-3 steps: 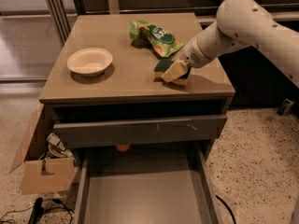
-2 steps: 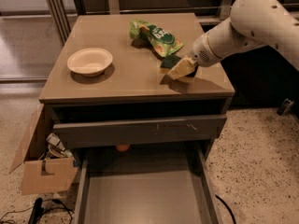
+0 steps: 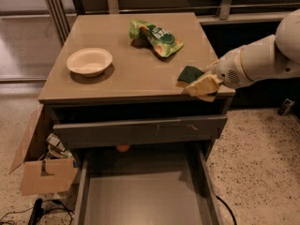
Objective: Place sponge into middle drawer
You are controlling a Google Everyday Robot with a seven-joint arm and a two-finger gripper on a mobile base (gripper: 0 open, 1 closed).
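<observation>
The sponge point(image 3: 199, 80), yellow with a dark green layer, is held tilted just above the right front corner of the wooden cabinet top point(image 3: 136, 74). My gripper point(image 3: 212, 78) reaches in from the right and is shut on the sponge; its near finger shows plainly across the sponge. The middle drawer point(image 3: 140, 200) is pulled out below, a wide grey box with a flat bare floor, lying down and to the left of the sponge.
A white bowl point(image 3: 89, 61) sits at the top's left and a green snack bag point(image 3: 155, 36) at the back middle. A closed grey drawer front point(image 3: 140, 130) lies above the open drawer. A small orange object point(image 3: 123, 148) lies behind it. A cardboard box point(image 3: 44, 168) stands at the left.
My gripper has carried the sponge from the middle right of the top toward its right front corner, and the sponge now hangs partly over the edge.
</observation>
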